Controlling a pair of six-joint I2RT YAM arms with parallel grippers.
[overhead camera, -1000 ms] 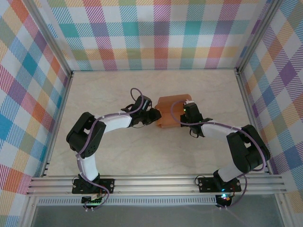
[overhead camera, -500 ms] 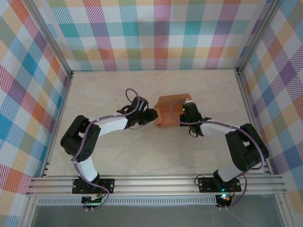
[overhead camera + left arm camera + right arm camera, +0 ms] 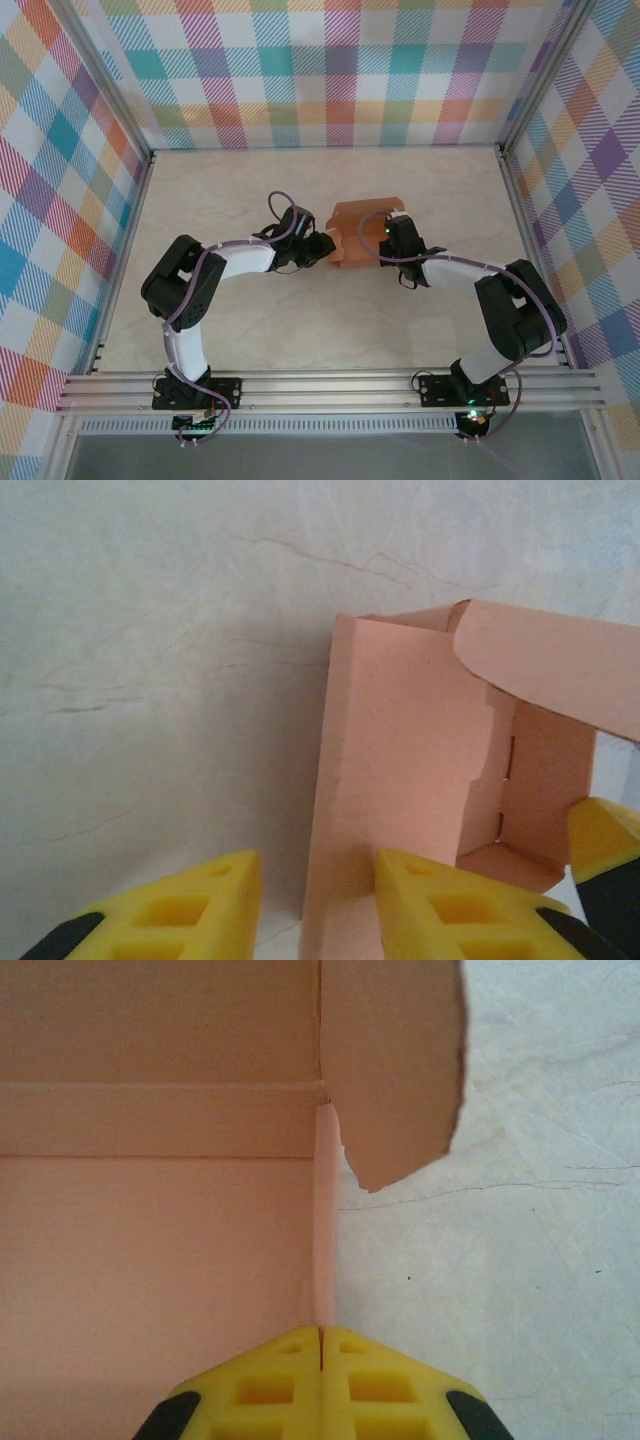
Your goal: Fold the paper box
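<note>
The paper box (image 3: 357, 228) is salmon-orange card, partly folded, at the table's middle between both grippers. In the left wrist view the paper box (image 3: 400, 770) shows an upright side wall, an open inside and a rounded flap at the upper right. My left gripper (image 3: 318, 905) straddles that wall with its jaws apart: the right finger (image 3: 450, 905) lies against the wall and the left finger (image 3: 190, 905) stands clear of it. My right gripper (image 3: 321, 1345) is shut on the thin right wall of the paper box (image 3: 160, 1230). From above, the left gripper (image 3: 324, 246) and right gripper (image 3: 388, 233) flank the box.
The pale marbled tabletop (image 3: 300, 320) lies bare around the box. Checked cloth walls on metal rails (image 3: 330, 150) close off the back and both sides. Both forearms angle inward from the near rail (image 3: 330, 385).
The left arm's elbow swung outward and came back. The left gripper stays at the box's left wall and the right gripper has held still on the right wall.
</note>
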